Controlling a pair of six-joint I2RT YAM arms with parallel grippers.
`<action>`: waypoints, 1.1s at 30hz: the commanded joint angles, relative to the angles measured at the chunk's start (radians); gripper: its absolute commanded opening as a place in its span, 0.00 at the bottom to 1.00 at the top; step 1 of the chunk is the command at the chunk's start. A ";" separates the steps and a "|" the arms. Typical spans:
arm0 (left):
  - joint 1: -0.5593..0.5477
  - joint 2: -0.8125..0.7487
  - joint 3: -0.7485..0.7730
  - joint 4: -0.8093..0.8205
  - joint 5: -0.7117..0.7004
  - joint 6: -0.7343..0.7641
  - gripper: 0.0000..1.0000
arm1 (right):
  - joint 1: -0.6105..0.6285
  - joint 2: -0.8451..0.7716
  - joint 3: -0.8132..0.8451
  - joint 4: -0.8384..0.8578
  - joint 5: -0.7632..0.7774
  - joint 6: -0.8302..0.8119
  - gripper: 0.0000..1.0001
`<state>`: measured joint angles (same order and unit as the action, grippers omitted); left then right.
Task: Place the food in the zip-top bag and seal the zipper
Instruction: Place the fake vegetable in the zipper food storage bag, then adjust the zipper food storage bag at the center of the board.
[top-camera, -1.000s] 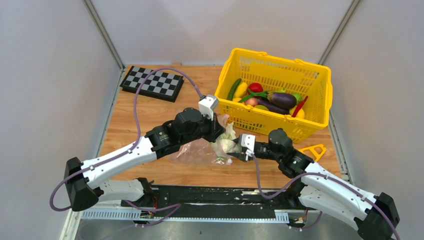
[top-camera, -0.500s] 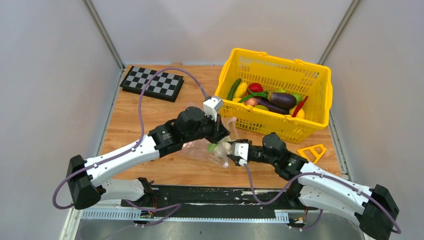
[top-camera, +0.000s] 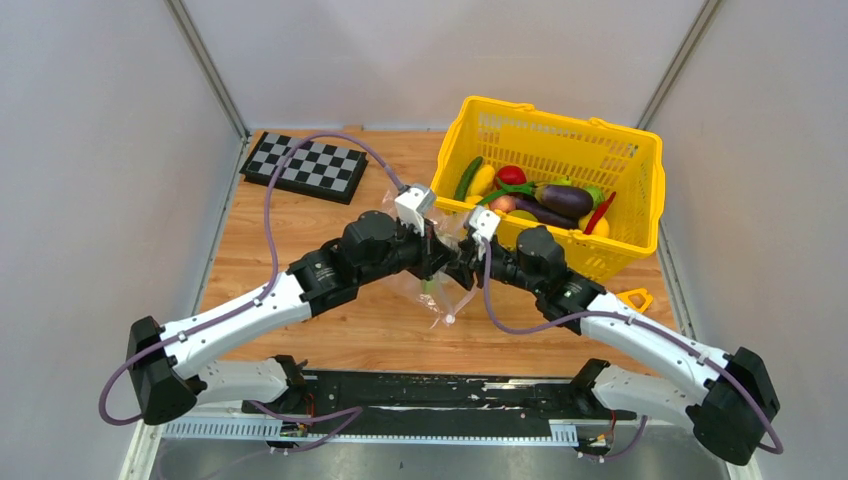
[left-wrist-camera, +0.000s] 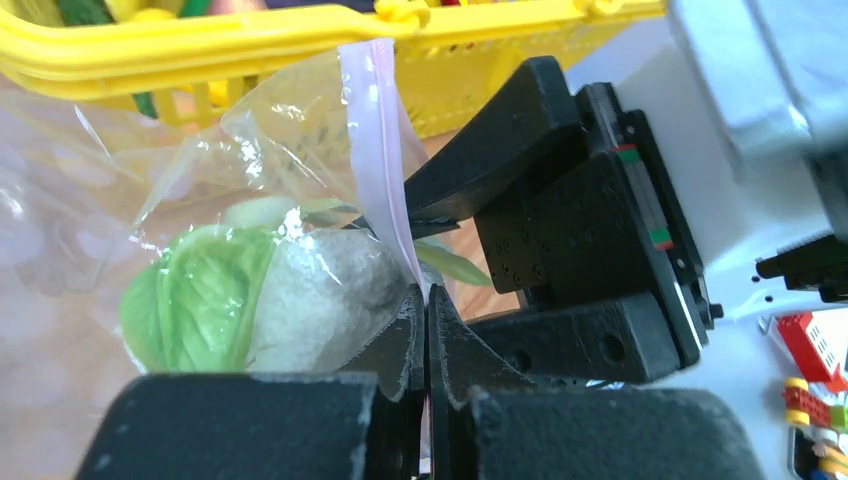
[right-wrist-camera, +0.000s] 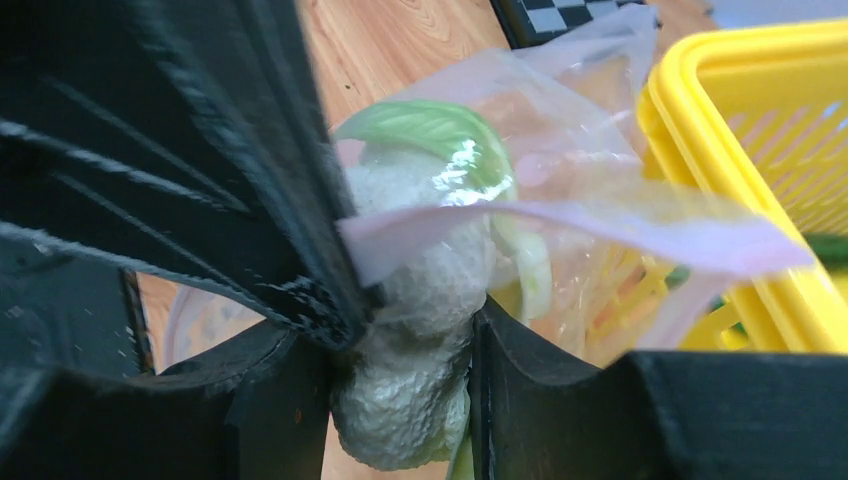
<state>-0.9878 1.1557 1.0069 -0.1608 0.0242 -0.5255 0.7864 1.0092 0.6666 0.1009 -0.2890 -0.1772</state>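
From above, the fingertips are hidden where the left hand (top-camera: 437, 262) and right hand (top-camera: 462, 268) meet. The left hand is pressed together on the smooth pink zipper (left-wrist-camera: 375, 150) of the clear, crinkled bag (left-wrist-camera: 90, 230). The right hand is clamped on the food (right-wrist-camera: 400, 430), a white bumpy piece with a glossy green leaf, seen through the plastic beside the yellow basket (right-wrist-camera: 740, 200). Since a second ago, the right hand has been brought up against the left.
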 joint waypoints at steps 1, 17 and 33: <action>-0.001 -0.048 -0.022 0.054 -0.019 -0.034 0.00 | -0.029 0.044 0.094 0.015 0.034 0.294 0.18; 0.000 -0.197 -0.038 -0.031 -0.377 -0.119 0.00 | -0.031 -0.173 0.059 0.000 -0.189 0.273 0.78; 0.000 -0.182 -0.005 -0.036 -0.422 -0.115 0.00 | -0.031 -0.037 0.179 -0.249 0.045 0.360 0.64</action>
<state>-0.9863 0.9768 0.9565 -0.2199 -0.3603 -0.6312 0.7559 0.9089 0.7612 -0.0410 -0.2474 0.1558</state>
